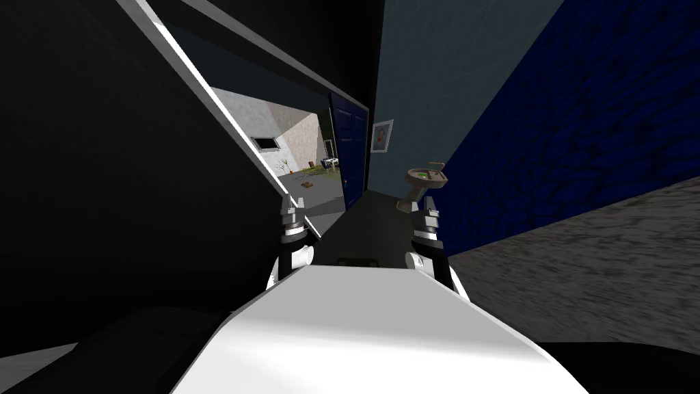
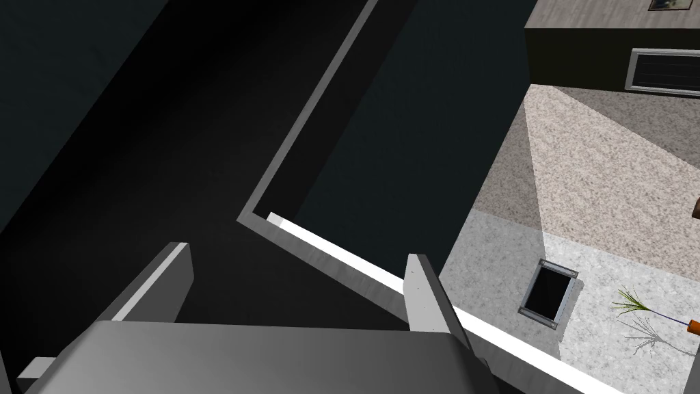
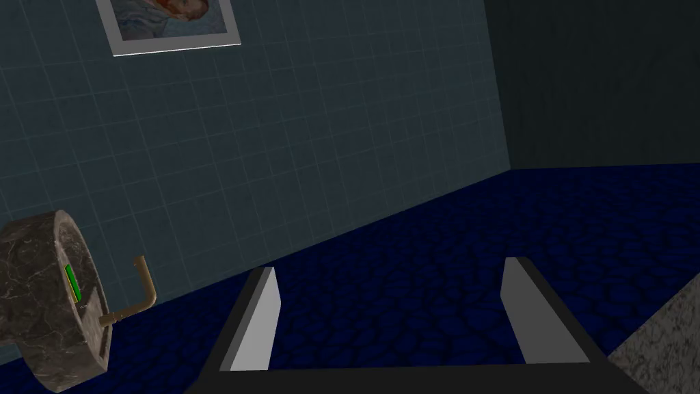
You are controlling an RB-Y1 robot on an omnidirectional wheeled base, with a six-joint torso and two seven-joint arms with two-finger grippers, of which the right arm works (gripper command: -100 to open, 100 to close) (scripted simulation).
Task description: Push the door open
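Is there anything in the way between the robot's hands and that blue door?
Nothing visible. The blue door stands ahead, already partly open, with bare dark floor between it and the left gripper and right gripper, both open. The sink sits off to the right.

There is one blue door (image 1: 349, 147) in one pale door frame (image 1: 231, 135). There are two grippers, the left gripper (image 2: 298, 253) and the right gripper (image 3: 391, 265), and each has two fingers (image 3: 256, 321), four in all. There is one sink (image 3: 41, 301) with one tap (image 3: 140, 291) and one green thing (image 3: 71, 282) in its bowl. One picture (image 3: 171, 24) hangs on the wall. Past the doorway there are two dark framed panels, a small panel (image 2: 547, 295) and a wide panel (image 2: 666, 70), and one thin plant (image 2: 632, 302).
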